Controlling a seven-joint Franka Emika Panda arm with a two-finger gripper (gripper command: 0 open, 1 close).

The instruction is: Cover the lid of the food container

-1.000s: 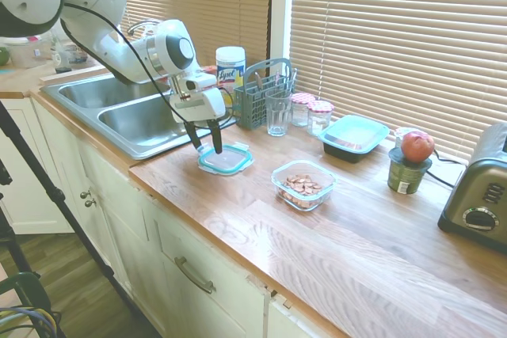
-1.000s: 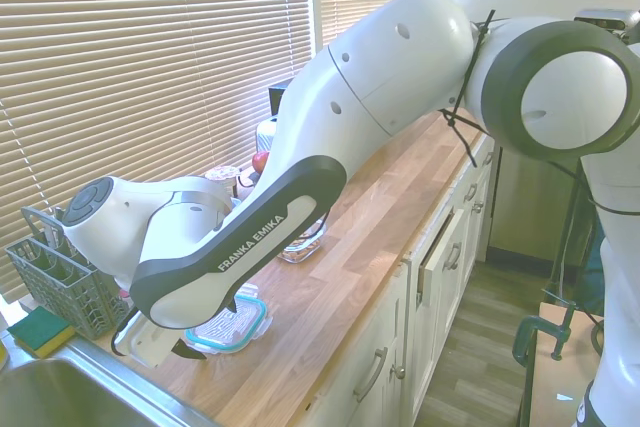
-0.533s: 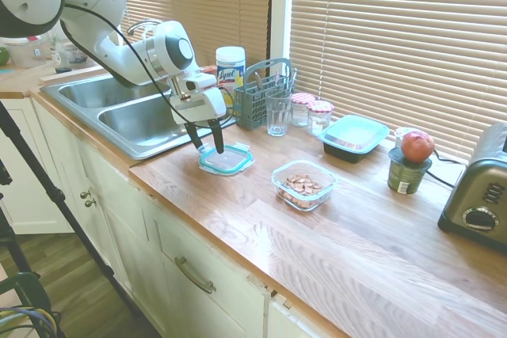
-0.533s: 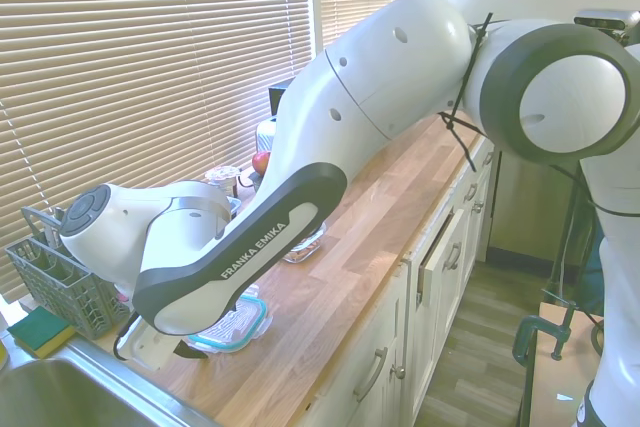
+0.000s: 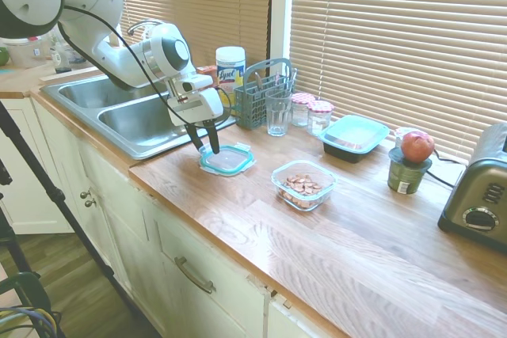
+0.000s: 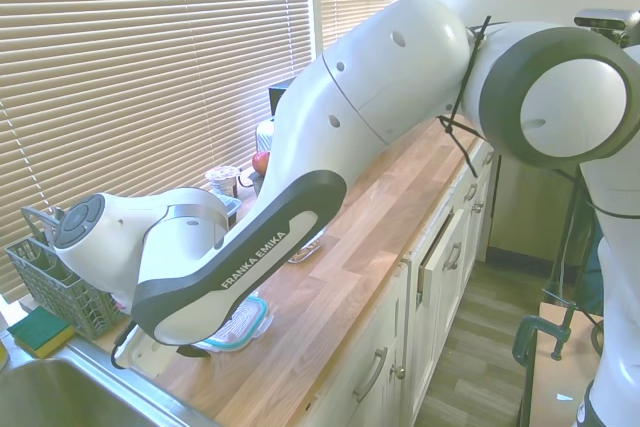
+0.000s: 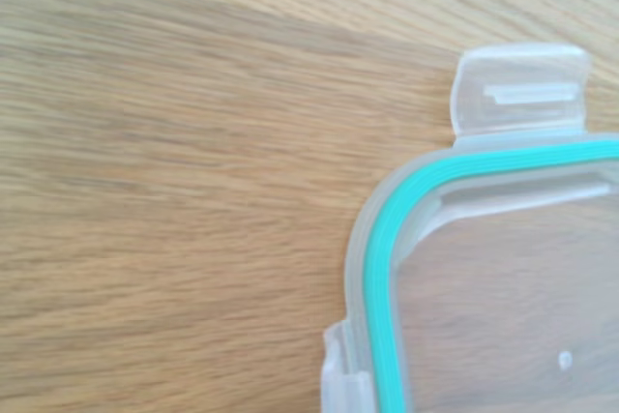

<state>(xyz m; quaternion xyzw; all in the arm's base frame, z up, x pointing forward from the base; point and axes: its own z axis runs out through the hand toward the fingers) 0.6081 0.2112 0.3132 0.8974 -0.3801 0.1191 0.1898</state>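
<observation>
The lid (image 5: 227, 159) lies flat on the counter (image 5: 261, 219), well apart from the nut-filled food container (image 5: 303, 185). The pincer (image 5: 205, 148) hangs widely parted at its sink-side rim. Thin, light, slippery plastic: probably best pinched across that rim beside a tab.

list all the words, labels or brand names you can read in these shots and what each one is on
"Lysol": on the white wipes canister standing beside the sink.
"FRANKA EMIKA": on the dark band of the robot arm in the second exterior view.
The green cup under the apple has a label, but it is too small to read.
The toaster dial markings are too small to read.
The lid in the wrist view shows no print.
</observation>
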